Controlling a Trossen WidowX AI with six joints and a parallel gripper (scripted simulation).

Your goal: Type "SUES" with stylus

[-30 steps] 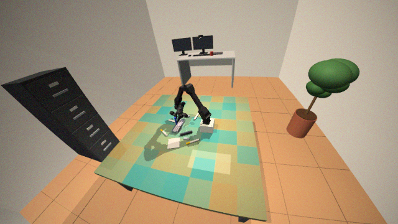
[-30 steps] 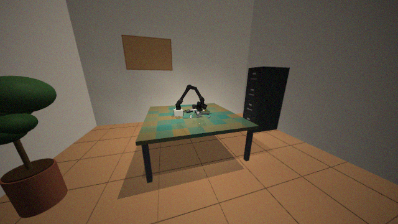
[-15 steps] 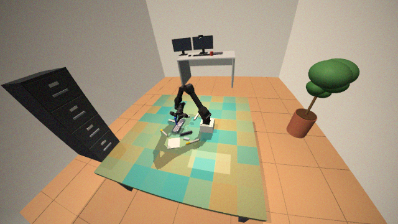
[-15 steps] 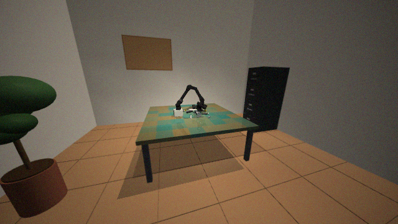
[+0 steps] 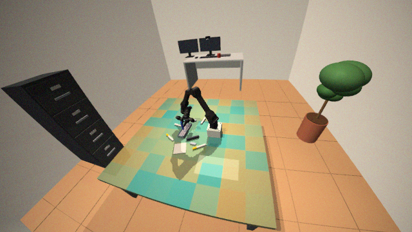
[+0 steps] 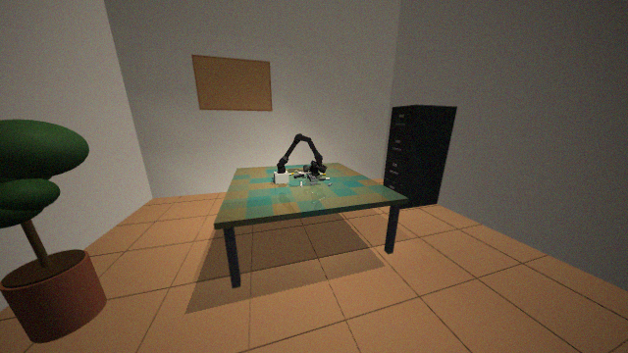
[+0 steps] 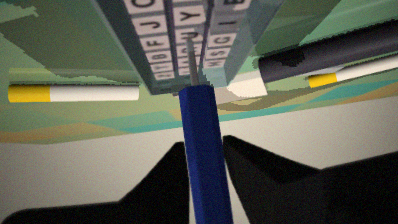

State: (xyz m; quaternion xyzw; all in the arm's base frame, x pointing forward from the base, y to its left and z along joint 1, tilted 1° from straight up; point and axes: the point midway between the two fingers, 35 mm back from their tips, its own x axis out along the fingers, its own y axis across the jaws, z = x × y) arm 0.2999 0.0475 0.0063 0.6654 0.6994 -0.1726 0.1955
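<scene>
My gripper (image 5: 183, 120) (image 6: 314, 172) (image 7: 203, 147) is shut on the blue stylus (image 5: 182, 125) (image 7: 202, 125), which points away from the wrist camera with its thin grey tip forward. The keyboard (image 5: 185, 130) (image 7: 156, 42) lies on the table under the stylus, with white lettered keys in a grey case. In the wrist view the tip appears over the U key (image 7: 192, 35), in the middle row below Y. Whether it touches or presses the key cannot be told. The keys nearest the stylus body are partly hidden and seen at a steep slant.
A yellow-and-white marker (image 5: 169, 137) (image 7: 90, 93) lies beside the keyboard. On its other side are a black cylinder (image 5: 192, 138) (image 7: 320, 57) and another yellow-and-white marker (image 5: 199, 147) (image 7: 324, 79). A pale notepad (image 5: 179, 148) (image 7: 250, 86) lies beyond the keyboard's end. The white arm base (image 5: 214, 131) (image 6: 281, 177) stands nearby.
</scene>
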